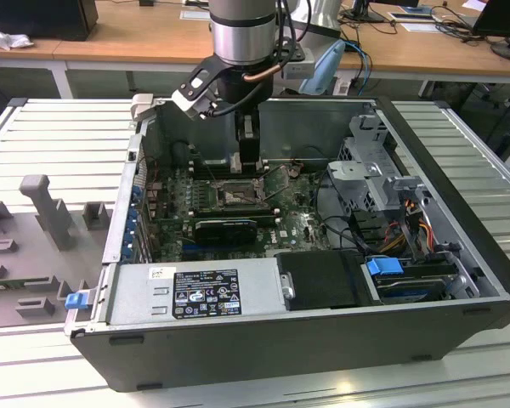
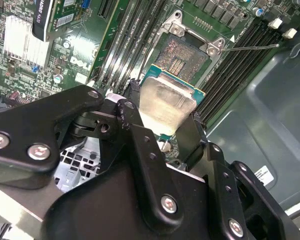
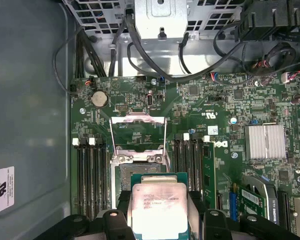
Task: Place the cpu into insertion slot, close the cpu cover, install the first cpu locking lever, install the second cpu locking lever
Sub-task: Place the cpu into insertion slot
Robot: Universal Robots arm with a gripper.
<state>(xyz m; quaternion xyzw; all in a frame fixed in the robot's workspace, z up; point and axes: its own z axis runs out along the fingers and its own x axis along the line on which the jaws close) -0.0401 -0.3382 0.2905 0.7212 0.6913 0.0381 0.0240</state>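
My gripper [image 1: 248, 163] reaches down into the open computer case over the motherboard. In both wrist views it is shut on the cpu [image 3: 159, 206], a flat square chip with a pale silvery face [image 2: 166, 106], held by two opposite edges between the black fingers [image 2: 128, 114]. The chip hangs just above and slightly to one side of the insertion slot [image 2: 182, 57], whose dark contact field lies uncovered [image 3: 123, 178]. The cpu cover [image 3: 138, 119] is swung open and stands up to the right of the slot in the exterior view. A thin wire locking lever [image 2: 250, 47] sticks out, released, beside the socket.
Long black memory slots [image 3: 90, 175] run on both sides of the socket. A black card [image 1: 225, 228] sits just in front of the socket in the exterior view. The drive cage [image 1: 365, 170], cables [image 3: 140, 60] and power supply [image 1: 195, 289] crowd the case.
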